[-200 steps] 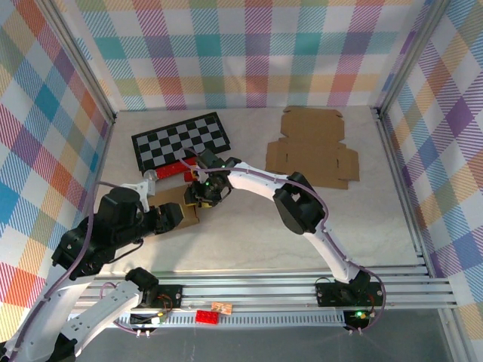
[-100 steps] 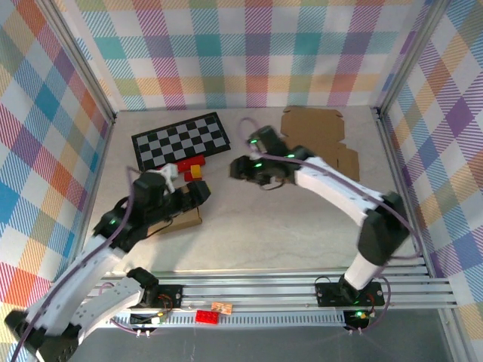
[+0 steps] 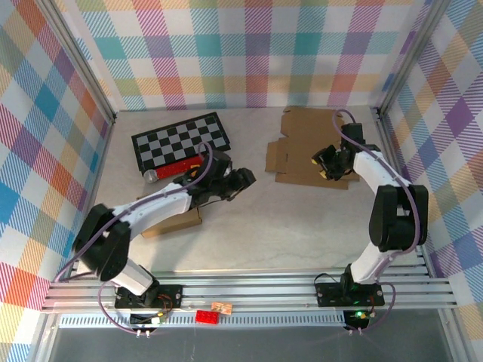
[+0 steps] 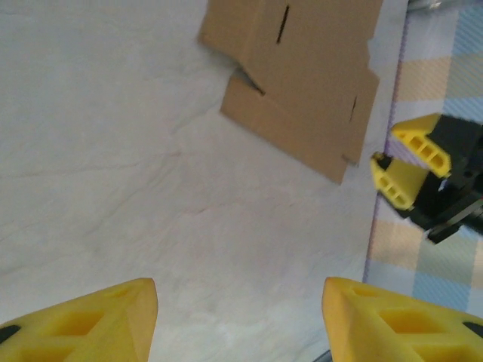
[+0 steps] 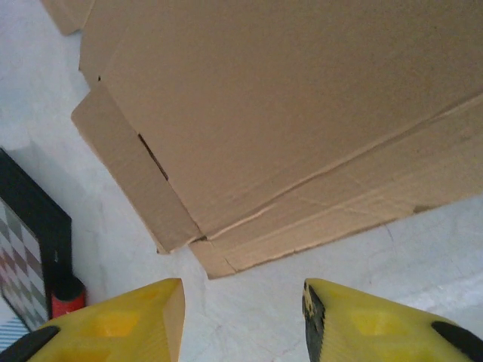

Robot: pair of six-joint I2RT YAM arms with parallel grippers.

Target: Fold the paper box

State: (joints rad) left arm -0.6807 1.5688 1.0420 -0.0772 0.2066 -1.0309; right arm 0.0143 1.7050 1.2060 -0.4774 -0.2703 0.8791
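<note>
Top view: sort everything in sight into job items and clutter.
Job:
- flat cardboard blank
- smaller cardboard piece, front left, probably

Clutter:
- checkerboard
- red blocks beside it
- red brick, bottom of view

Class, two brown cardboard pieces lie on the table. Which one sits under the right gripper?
The large flat cardboard sheet far right, beneath the right gripper; the smaller piece lies by the left arm.
</note>
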